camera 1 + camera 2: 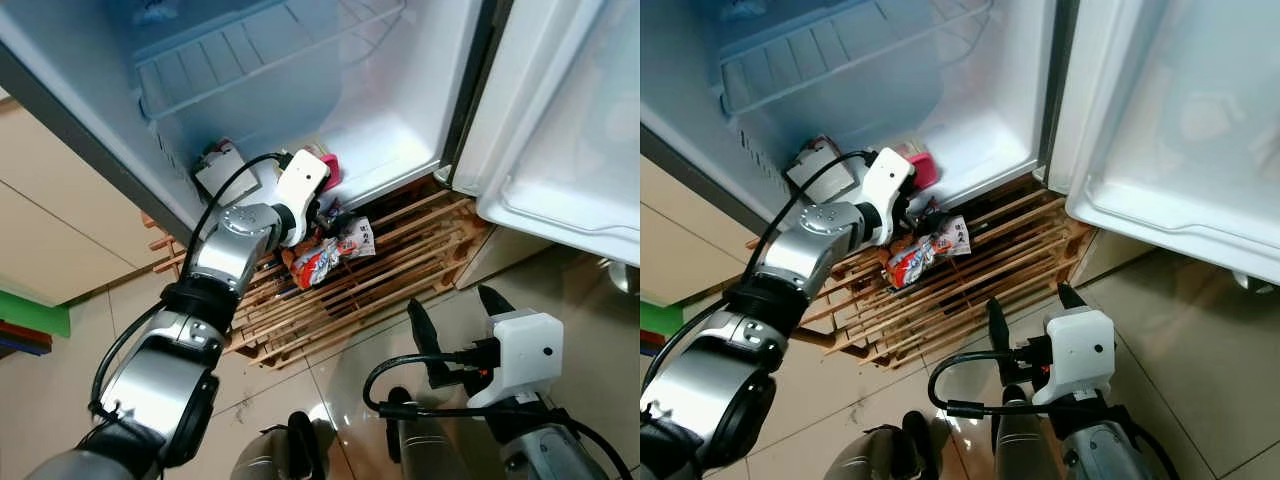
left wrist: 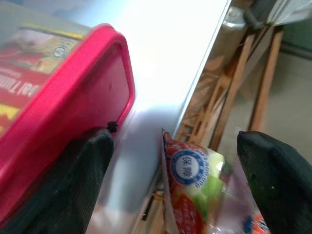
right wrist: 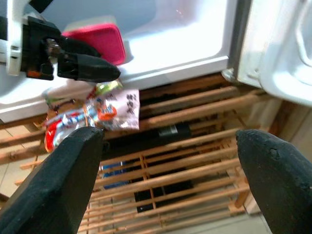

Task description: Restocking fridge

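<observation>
The fridge (image 1: 400, 120) stands open in front of me. A pink box (image 1: 331, 167) rests near the front edge of its white floor. Below that edge, a red and white snack packet (image 1: 330, 252) lies on the wooden pallet (image 1: 410, 255). My left gripper (image 1: 325, 218) hovers open at the edge, just above the packet. In the left wrist view, one finger (image 2: 73, 185) is against the pink box (image 2: 63, 97), and the packet (image 2: 195, 190) sits between the two fingers. My right gripper (image 1: 452, 315) is open and holds nothing, low over the tiled floor.
The fridge door (image 1: 570, 130) swings open on the right. A wire shelf (image 1: 250, 50) spans the compartment higher up, and a grey box (image 1: 220, 172) sits behind the left wrist. A beige cabinet (image 1: 60, 220) stands at left. Dark items (image 3: 161, 131) lie under the pallet slats.
</observation>
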Controlling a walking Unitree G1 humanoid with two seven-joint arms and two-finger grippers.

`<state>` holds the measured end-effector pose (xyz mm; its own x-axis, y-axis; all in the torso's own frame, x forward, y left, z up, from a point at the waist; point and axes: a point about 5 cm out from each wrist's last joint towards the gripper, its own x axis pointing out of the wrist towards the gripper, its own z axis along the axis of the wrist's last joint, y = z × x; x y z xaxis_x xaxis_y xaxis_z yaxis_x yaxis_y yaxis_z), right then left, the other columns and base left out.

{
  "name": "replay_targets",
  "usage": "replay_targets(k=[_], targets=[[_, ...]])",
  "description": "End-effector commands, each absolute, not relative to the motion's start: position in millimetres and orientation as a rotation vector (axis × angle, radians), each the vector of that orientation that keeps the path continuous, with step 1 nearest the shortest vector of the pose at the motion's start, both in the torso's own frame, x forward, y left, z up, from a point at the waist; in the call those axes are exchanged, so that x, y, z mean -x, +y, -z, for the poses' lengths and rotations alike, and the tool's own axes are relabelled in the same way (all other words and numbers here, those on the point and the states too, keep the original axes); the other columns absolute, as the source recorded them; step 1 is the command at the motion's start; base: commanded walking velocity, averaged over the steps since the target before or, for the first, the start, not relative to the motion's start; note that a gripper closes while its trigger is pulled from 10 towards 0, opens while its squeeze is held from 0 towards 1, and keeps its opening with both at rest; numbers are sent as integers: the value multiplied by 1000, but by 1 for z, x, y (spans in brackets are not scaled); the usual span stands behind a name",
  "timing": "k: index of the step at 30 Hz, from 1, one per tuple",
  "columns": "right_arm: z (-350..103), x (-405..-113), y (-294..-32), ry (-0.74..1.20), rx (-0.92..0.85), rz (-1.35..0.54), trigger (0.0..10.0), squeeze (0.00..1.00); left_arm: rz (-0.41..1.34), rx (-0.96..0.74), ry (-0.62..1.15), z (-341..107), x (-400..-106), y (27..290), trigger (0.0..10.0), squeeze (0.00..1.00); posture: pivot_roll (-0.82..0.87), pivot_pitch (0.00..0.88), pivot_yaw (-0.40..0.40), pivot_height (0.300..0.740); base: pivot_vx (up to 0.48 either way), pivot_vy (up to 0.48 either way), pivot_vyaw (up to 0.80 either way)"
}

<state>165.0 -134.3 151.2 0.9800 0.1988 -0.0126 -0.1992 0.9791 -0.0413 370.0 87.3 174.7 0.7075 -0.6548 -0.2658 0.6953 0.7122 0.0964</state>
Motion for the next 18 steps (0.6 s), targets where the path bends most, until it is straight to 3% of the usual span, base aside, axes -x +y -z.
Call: replay_targets(k=[1,11,18], targets=[[-149,-163,-134,24,30,-198,10000,0,764,-160,268,-172,-362,95,10000,0,-272,288,180,740,0,0,0],[-148,-166,-134,20,29,-206,10000,0,848,-143,350,-175,-326,101,10000,0,-258,278,176,740,0,0,0],[-147,-168,-134,17,29,-208,10000,0,860,-147,367,-178,-319,99,10000,0,-253,272,175,740,0,0,0]])
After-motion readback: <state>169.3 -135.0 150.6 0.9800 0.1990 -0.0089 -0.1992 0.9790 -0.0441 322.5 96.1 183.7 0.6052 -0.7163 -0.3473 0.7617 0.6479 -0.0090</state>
